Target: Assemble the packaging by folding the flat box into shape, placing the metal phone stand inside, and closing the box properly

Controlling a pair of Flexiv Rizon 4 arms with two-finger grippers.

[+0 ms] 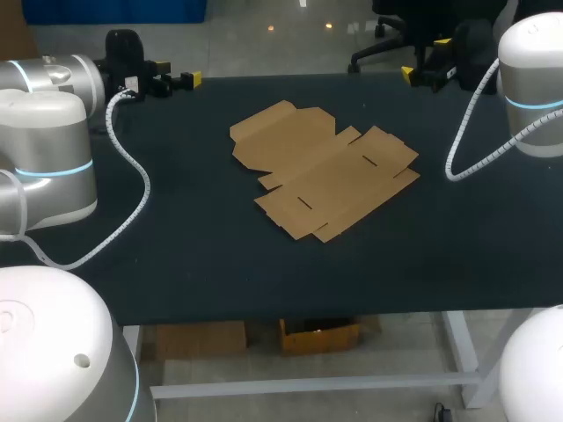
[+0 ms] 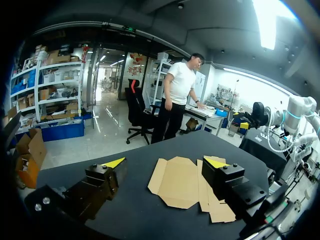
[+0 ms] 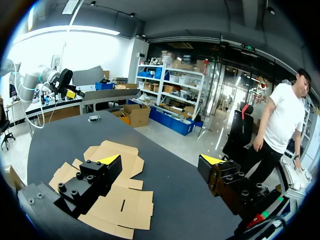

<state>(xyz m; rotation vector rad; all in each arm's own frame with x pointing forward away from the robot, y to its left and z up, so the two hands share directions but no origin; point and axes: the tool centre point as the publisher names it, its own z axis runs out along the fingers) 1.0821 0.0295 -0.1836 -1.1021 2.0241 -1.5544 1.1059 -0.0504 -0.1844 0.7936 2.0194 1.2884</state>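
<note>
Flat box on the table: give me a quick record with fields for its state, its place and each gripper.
item: flat box, brown cardboard
state: unfolded, flaps spread
place: lying on the dark table, near its middle
left gripper: open, empty, apart from the box
right gripper: open, empty, apart from the box
task stage: folding not yet begun

Bright light comes from the ceiling [image 2: 210,22]. The dark table [image 1: 176,255] is evenly lit; the floor [image 1: 264,44] behind it glints.

dark table [image 1: 176,264] with one flat, unfolded brown cardboard box [image 1: 325,171] near its middle
</note>
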